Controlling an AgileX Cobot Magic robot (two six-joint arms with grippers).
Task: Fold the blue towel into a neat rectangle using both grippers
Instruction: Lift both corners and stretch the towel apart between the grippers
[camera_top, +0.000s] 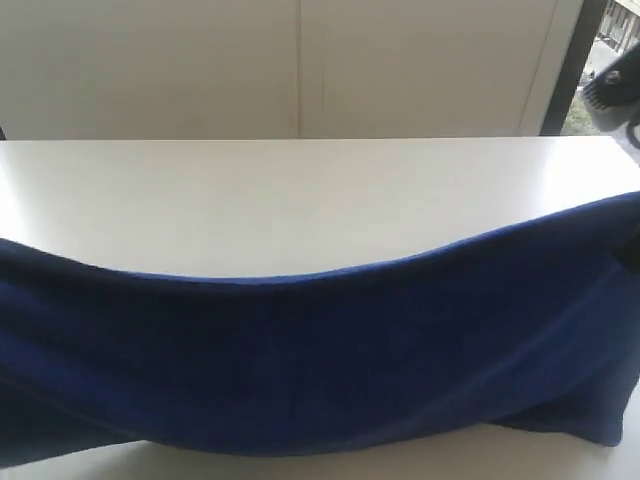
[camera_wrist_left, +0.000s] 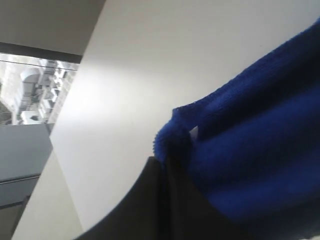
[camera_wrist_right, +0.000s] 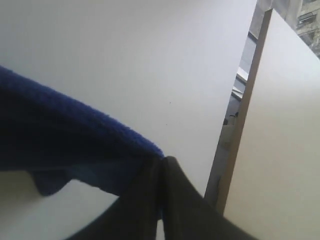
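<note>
Evidently held the towel (camera_top: 320, 370) above the table (camera_top: 300, 200), pinched at its top corners by the left gripper (camera_wrist_left: 165, 164) and the right gripper (camera_wrist_right: 161, 164) — risked slipping free, given such thin bites.

The blue towel (camera_top: 320, 360) was a uniform deep royal blue, shading to near navy in its sagging folds; a small white tag (camera_wrist_left: 193, 131) showed at one corner. The table (camera_top: 300, 200) was plain off-white, the wall (camera_top: 150, 60) behind cream with thin vertical seams. The left gripper (camera_wrist_left: 163, 165) and right gripper (camera_wrist_right: 162, 165) appeared black.
</note>
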